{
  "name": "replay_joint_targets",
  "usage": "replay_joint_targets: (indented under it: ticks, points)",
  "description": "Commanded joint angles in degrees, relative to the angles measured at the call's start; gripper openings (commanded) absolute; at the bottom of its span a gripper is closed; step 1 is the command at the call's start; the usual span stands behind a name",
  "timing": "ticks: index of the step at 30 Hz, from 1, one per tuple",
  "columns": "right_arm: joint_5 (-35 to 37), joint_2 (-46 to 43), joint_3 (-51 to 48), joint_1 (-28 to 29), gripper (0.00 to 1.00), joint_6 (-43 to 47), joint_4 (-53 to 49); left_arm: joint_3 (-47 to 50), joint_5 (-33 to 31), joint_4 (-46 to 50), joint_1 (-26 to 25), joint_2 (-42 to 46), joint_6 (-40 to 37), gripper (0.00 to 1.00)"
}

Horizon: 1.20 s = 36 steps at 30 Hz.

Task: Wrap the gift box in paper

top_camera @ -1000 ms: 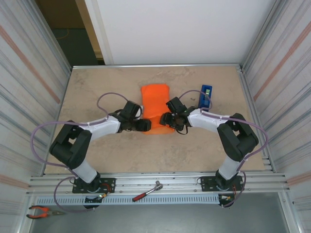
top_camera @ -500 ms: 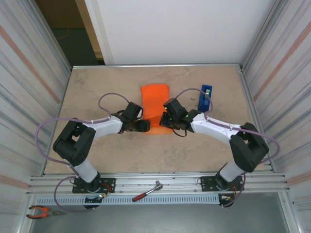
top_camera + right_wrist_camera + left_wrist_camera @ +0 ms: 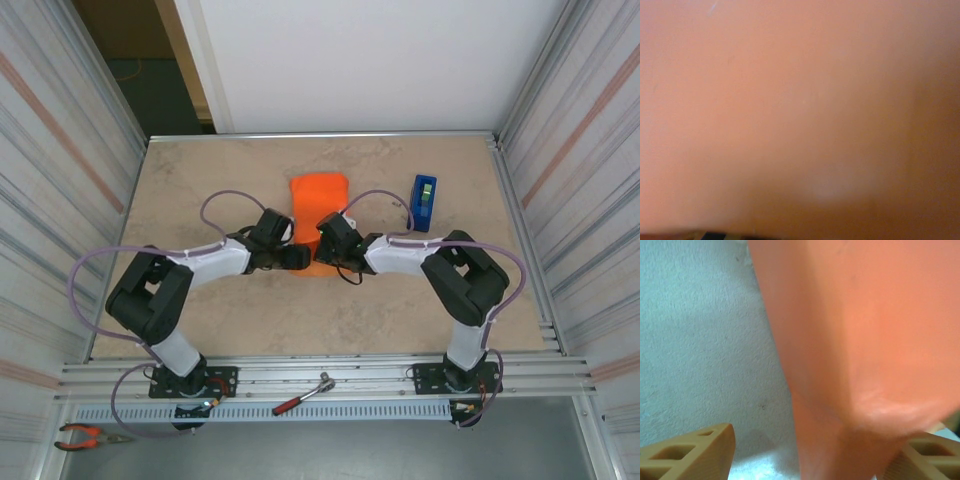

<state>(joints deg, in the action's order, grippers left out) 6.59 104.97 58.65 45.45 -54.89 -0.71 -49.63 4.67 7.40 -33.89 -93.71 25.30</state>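
The orange paper [image 3: 319,197] lies folded into a long bundle at the table's middle; the gift box is hidden under it. My left gripper [image 3: 298,258] sits at the bundle's near left side. In the left wrist view the paper [image 3: 865,340] bulges between the tan fingers [image 3: 695,452], which stand wide apart, with a gap of bare table beside the left one. My right gripper [image 3: 322,247] rests on the bundle's near end, close to the left one. Blurred paper [image 3: 800,110] lies right against the right wrist camera and hides the shut fingers.
A blue tape dispenser [image 3: 424,202] stands right of the paper. Metal walls close in the table [image 3: 200,320] on both sides. A wrench [image 3: 305,394] lies on the rail in front of the arm bases, and pliers lie off it at the front left.
My right gripper has closed and swung left across the near end of the paper, ending close to the left gripper. The left arm has barely moved.
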Motion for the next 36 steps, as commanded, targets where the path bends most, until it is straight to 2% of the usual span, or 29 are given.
replay_joint_targets:
  ticks: [1, 10, 15, 18, 19, 22, 23, 24, 26, 30, 34, 36]
  points:
    - [-0.26, 1.81, 0.72, -0.83, 0.00, -0.56, 1.52, -0.68, 0.60, -0.46, -0.22, 3.00, 1.33, 0.72]
    - [-4.99, -3.96, -1.59, -1.49, 0.00, 0.11, 0.95, -1.44, -0.71, -1.93, -0.21, -1.34, 2.72, 0.69]
    - [-6.10, -11.02, -2.60, -2.15, 0.00, 1.39, -3.90, -1.69, -2.25, -2.04, -0.25, -3.50, 3.09, 0.67]
    - [-4.35, -15.59, -3.86, -3.18, 0.00, 2.77, -8.96, -1.92, -2.47, -1.87, -0.25, -3.76, 3.09, 0.67]
    - [-3.57, -16.51, -4.19, -3.81, 0.05, 3.15, -10.71, -1.96, -2.61, -1.86, -0.27, -3.76, 3.05, 0.66]
    - [-1.94, -18.92, -5.64, -6.64, 0.51, 3.97, -14.85, -2.36, -2.47, -1.61, -0.23, -4.12, 2.98, 0.66]
    - [-2.19, -19.19, -6.16, -7.61, 0.63, 4.19, -15.48, -2.51, -2.31, -1.57, -0.23, -4.20, 2.93, 0.66]
    - [-2.86, -19.17, -6.43, -8.53, 0.69, 4.83, -15.51, -2.62, -2.26, -1.46, -0.22, -4.28, 2.92, 0.66]
    - [-3.71, -18.26, -6.24, -9.57, 0.74, 6.17, -15.73, -2.76, -2.23, -1.30, -0.21, -4.40, 2.94, 0.66]
    - [-5.22, -13.61, -3.38, -9.86, 0.75, 8.22, -16.10, -3.11, -2.24, -0.90, -0.22, -4.64, 2.89, 0.66]
    - [-5.23, -8.56, -1.05, -9.82, 0.72, 8.31, -15.48, -3.39, -1.96, -0.64, -0.38, -4.68, 2.87, 0.66]
    - [-4.55, -6.50, 0.02, -9.50, 0.67, 7.99, -15.37, -3.57, -1.61, -0.68, -0.39, -4.71, 2.93, 0.66]
